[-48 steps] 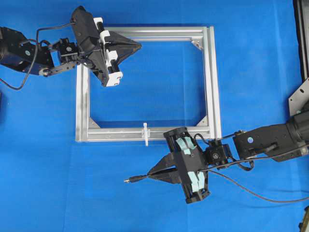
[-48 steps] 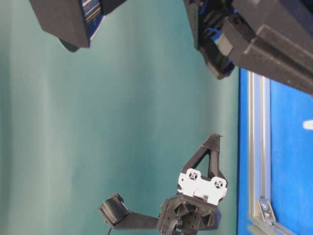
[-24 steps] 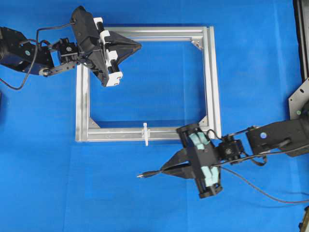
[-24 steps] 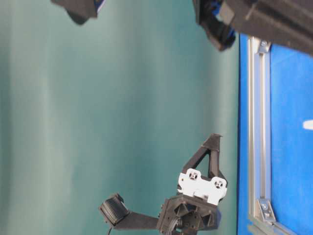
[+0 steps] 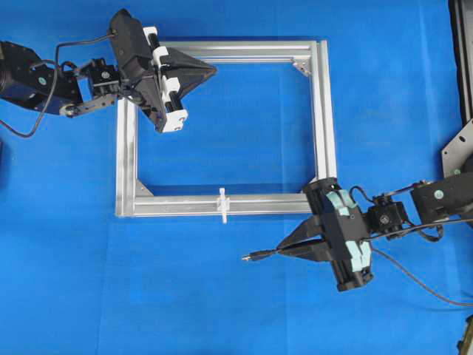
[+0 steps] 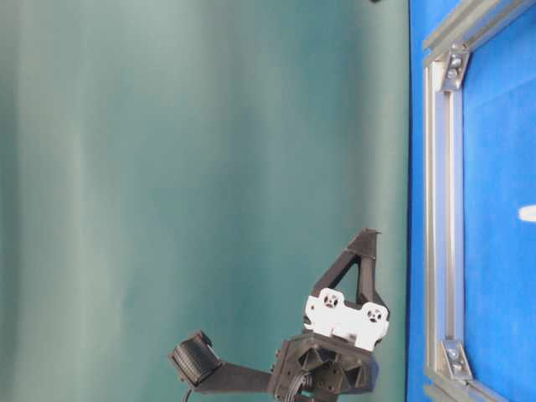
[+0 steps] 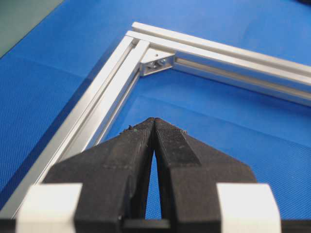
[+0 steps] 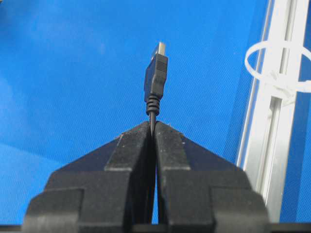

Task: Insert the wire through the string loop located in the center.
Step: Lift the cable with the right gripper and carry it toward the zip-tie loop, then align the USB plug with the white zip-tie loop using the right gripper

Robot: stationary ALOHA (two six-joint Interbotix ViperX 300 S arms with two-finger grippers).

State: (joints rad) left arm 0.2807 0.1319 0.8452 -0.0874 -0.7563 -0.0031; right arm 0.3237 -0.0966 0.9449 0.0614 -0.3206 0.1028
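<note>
My right gripper [image 5: 284, 248] is shut on the wire [image 5: 260, 256] just behind its plug, and the metal tip points left over the blue mat. In the right wrist view the black plug [image 8: 155, 77] stands straight out past the closed fingertips [image 8: 141, 133]. The string loop [image 5: 222, 204] is a small white tie upright on the near bar of the aluminium frame [image 5: 325, 126]; it lies up and left of the plug, and shows as the white loop [image 8: 274, 63] at the right of the right wrist view. My left gripper [image 5: 213, 71] is shut and holds nothing, hovering over the frame's far-left corner.
The wire's loose length [image 5: 414, 281] trails right across the mat behind my right arm. The left wrist view shows a frame corner bracket [image 7: 158, 60] ahead of the closed left fingers. A metal bracket [image 5: 458, 148] stands at the right edge of the table.
My right gripper has drawn back to the right with the wire, so the plug now lies further right of the string loop. The left arm has not moved.
</note>
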